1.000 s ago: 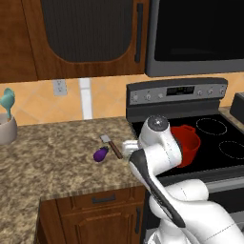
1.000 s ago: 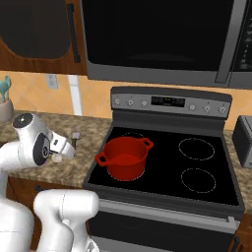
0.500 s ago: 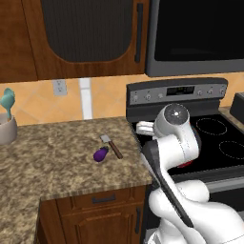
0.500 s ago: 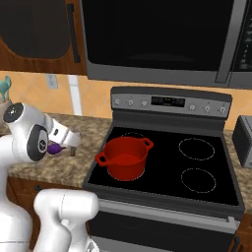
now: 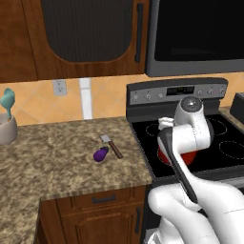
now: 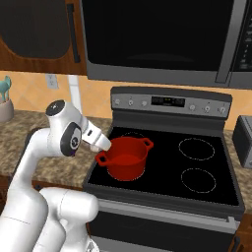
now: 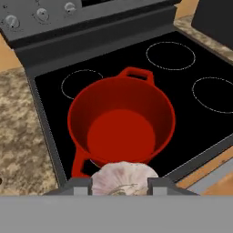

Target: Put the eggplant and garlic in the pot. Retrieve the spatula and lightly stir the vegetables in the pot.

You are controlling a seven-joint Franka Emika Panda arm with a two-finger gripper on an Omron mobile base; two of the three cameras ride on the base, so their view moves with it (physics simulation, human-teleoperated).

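- The gripper is closed on the garlic; in the hand view the pale bulb sits between the two dark finger tips, one at each side of it.
- In the same view the garlic is above the near rim of the pot, not yet inside it.
- The pot is bright red and stands upright on the black stove top, over the front left burner ring; its inside shows only the red bottom.
- In the right base view the hand reaches toward the pot from the counter side and is just beside the pot's left handle.
- In the left base view the arm covers most of the pot; only a small red part is visible under the wrist.
- The eggplant lies on the granite counter, to the left of the stove.
- The spatula lies just beside the eggplant, with the grey blade toward the wall and the brown handle toward the counter edge; I cannot tell if the two touch.
- A teal utensil stands in a beige holder at the far left of the counter, well apart from the eggplant.
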